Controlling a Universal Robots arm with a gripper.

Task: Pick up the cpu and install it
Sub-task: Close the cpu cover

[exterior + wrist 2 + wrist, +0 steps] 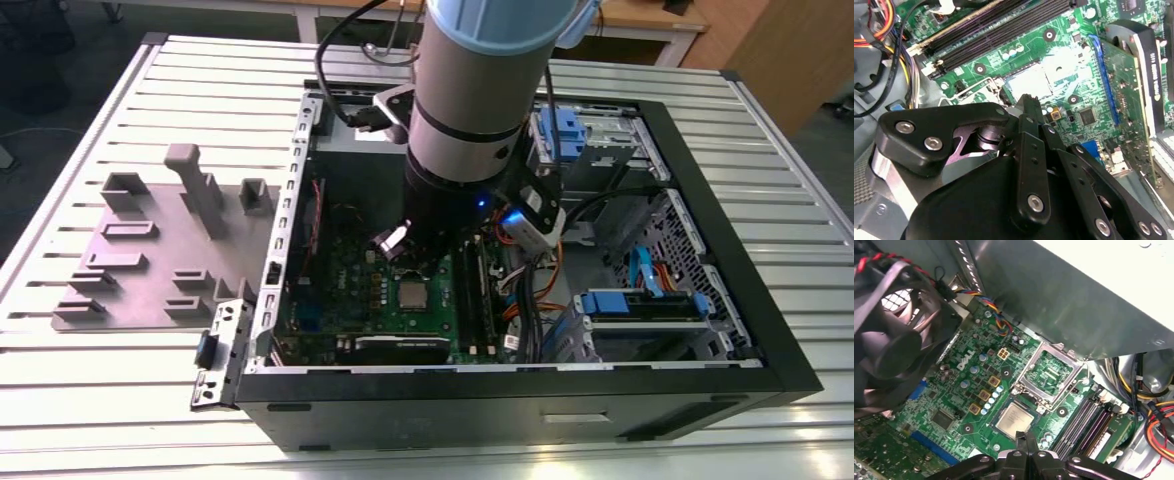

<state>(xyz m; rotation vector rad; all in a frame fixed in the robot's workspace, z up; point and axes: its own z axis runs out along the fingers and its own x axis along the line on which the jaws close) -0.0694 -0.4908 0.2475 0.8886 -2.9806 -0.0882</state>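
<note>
The cpu (1015, 419), a small square chip with a silver-grey lid, lies flat in its socket on the green motherboard (961, 390); it also shows in the exterior view (414, 293) and as a bright glaring square in the second wrist view (1029, 80). Beside it the silver socket bracket (1046, 371) stands flipped open. My gripper (1024, 439) hovers just above the chip's near edge, its black fingers pressed together with nothing between them. In the second wrist view the gripper (1026, 104) points at the socket. The gripper shows below the arm in the exterior view.
The open computer case (534, 400) lies on a slatted metal table (120, 400). A grey-purple fixture plate (147, 260) sits at the exterior view's left. A black fan (884, 340), memory slots (1084, 425), a graphics card (1149, 65) and coloured cables (1159, 430) crowd the socket.
</note>
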